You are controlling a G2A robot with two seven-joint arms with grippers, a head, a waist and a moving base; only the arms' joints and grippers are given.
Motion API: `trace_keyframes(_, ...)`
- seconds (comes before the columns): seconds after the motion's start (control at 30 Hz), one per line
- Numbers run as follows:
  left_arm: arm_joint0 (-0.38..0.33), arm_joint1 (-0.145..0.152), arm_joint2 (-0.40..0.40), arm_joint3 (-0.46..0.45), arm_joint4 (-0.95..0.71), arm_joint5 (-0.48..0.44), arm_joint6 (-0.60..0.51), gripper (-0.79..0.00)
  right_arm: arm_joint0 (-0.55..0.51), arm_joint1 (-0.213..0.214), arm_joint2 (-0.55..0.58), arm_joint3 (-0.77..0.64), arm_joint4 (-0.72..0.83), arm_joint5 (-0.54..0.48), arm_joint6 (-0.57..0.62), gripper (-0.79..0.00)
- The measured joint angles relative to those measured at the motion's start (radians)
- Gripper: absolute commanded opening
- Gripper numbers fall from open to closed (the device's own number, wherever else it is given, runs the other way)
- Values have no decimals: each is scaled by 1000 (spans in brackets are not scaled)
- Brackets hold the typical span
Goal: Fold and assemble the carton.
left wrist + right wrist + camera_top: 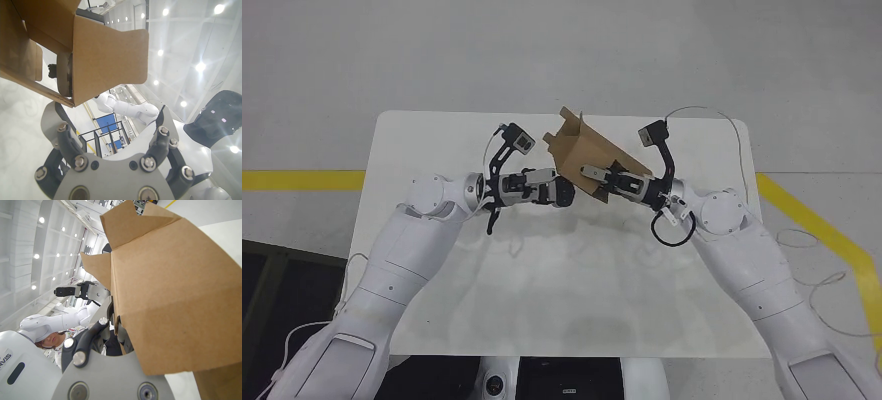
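Note:
A brown cardboard carton (587,155) is held tilted above the white table (542,300), near its far middle, with its flaps standing open. My right gripper (604,184) is shut on the carton's lower wall. In the right wrist view that wall (170,306) sits between the fingers (105,311), and the far finger is mostly hidden behind the cardboard. My left gripper (560,192) is just left of the carton and below it. In the left wrist view it (109,111) is open with nothing between the fingers, and the carton's corner and a rounded flap (105,56) hang right above one fingertip (56,108).
The table's near half lies bare in front of both arms. Yellow floor tape (302,180) runs past the table's left and right sides. The left arm (56,319) is visible beyond the carton in the right wrist view.

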Motion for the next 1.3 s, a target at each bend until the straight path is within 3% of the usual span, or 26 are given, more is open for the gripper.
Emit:
trace_keyframes(0.5,15,0,-31,-19,4,16,-20,0,14,-11,2,17,21,-13,57,-785)
trace_keyframes(0.73,50,23,-127,-19,27,-8,-17,0,55,-3,14,80,118,49,296,-785)
trace_keyframes(1.03,150,57,-269,-84,46,-26,6,0,91,-8,5,157,281,123,553,-785)
trace_keyframes(1.3,185,62,-299,-135,84,-179,-17,0,136,-12,-18,205,353,237,689,-785)
